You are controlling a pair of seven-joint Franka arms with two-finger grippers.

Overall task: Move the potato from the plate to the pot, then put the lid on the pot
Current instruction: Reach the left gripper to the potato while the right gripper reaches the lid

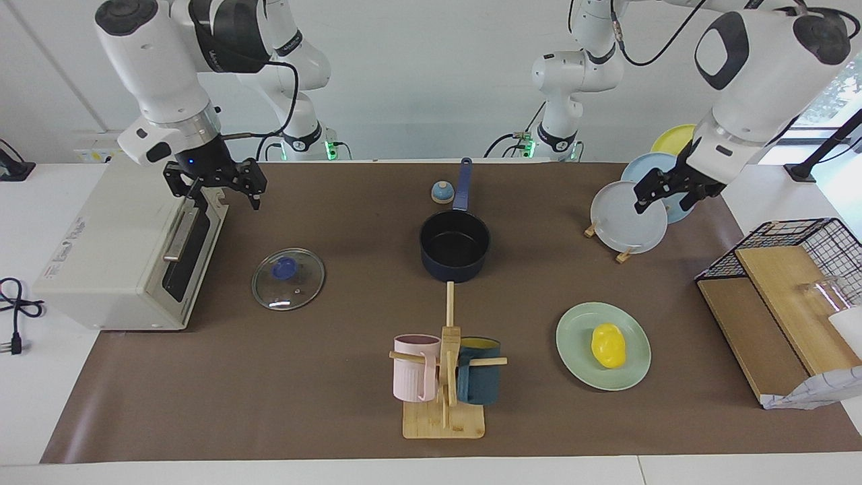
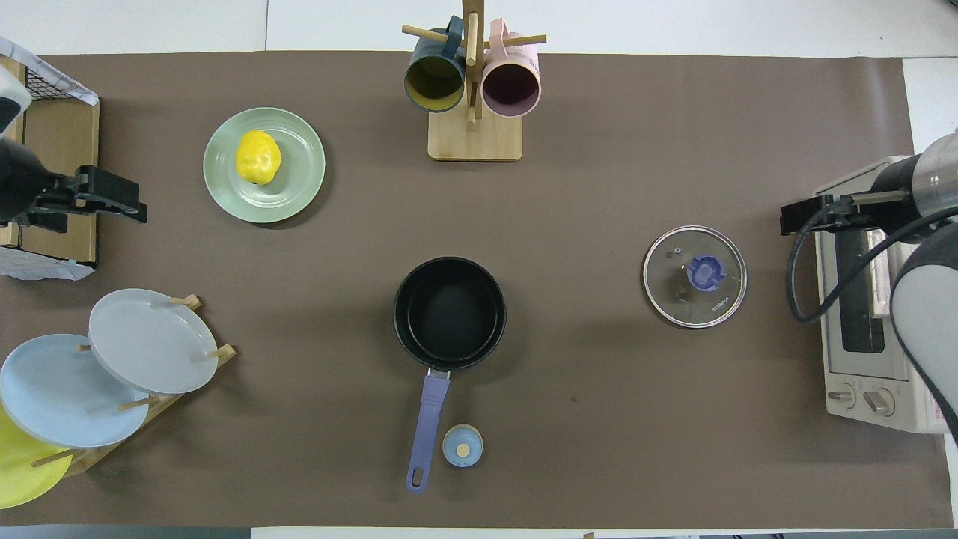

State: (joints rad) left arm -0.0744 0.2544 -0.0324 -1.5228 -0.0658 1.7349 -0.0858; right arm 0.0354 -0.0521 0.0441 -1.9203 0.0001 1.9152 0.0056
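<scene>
Both grippers hang empty in the air with fingers spread apart. Left gripper (image 1: 663,192) is beyond the rack of upright plates (image 1: 630,219) at its own end of the table (image 1: 323,377); right gripper (image 1: 215,185) is over the toaster oven (image 1: 128,249) at the other end. Yellow potato (image 1: 608,345) lies on the mint-green plate (image 1: 572,337), farther from the robots than the rack. Dark pot (image 1: 455,246) stands mid-table, uncovered, handle pointing toward the robots. Glass lid (image 1: 288,279) lies flat on the table between the pot and the oven, knob up.
</scene>
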